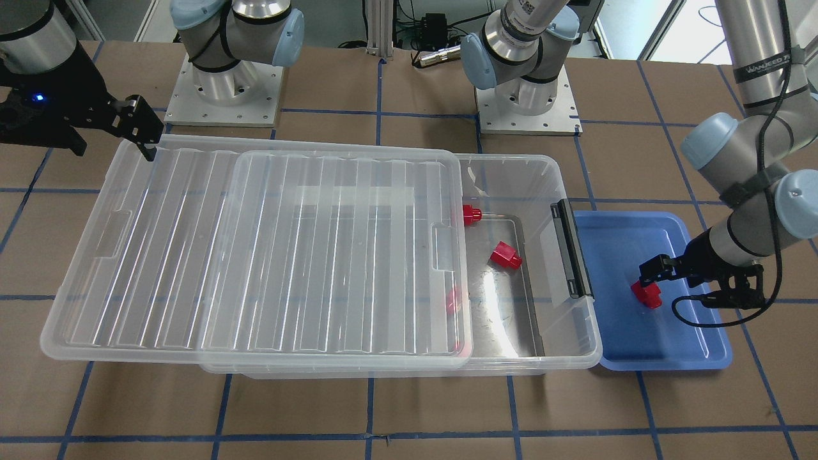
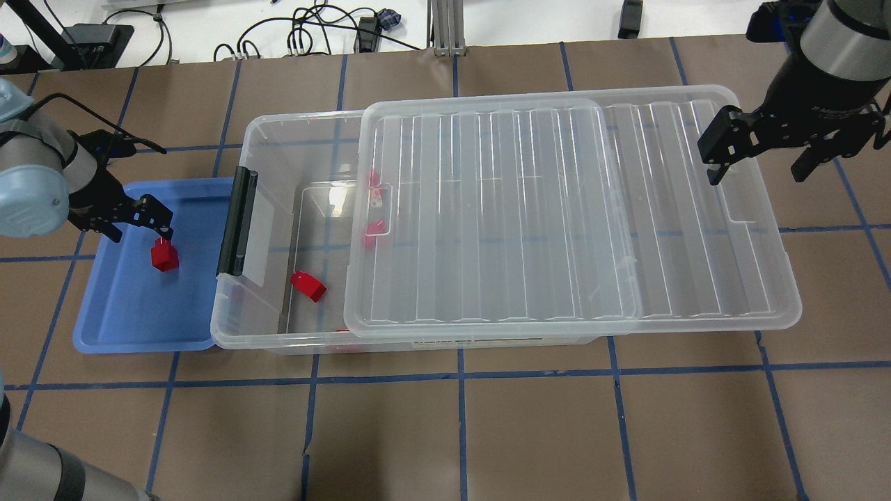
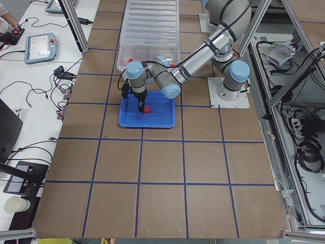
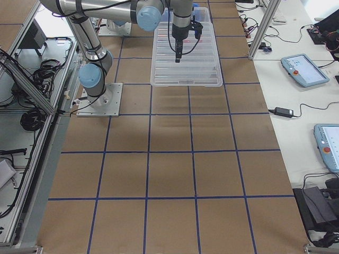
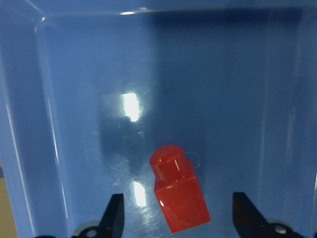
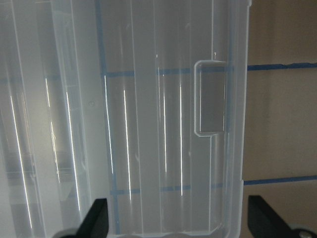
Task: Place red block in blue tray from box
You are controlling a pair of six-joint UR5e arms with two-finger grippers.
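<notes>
You are looking at the red block (image 5: 178,196) lying on the floor of the blue tray (image 2: 125,313), stub end pointing toward the wrist camera, body turned a little askew. The left gripper (image 2: 143,224) hangs just above it with fingers spread wide, one on each side of the block and neither touching it, so by the look of things this piece is delivered. At the other end of the table the right gripper (image 2: 757,167) hovers over the far end of the lid (image 2: 501,209), also spread and holding nothing. The lid sits slid partway along the box (image 2: 278,125), leaving the end by the black latch (image 2: 237,223) uncovered. One spare block (image 2: 308,285) lies in that open part of the box, with at least two more showing red through the lid's edge.

Judge the block as light, hard and stiff, so a firm pinch should not hurt it. Its plastic looks glossy, as does the tray floor, so expect it to skid or twist if nudged off-centre. Should you need to take hold again, close on the two flat sides of the boxy body, not on the round stub, which offers the pads little to bear on
</notes>
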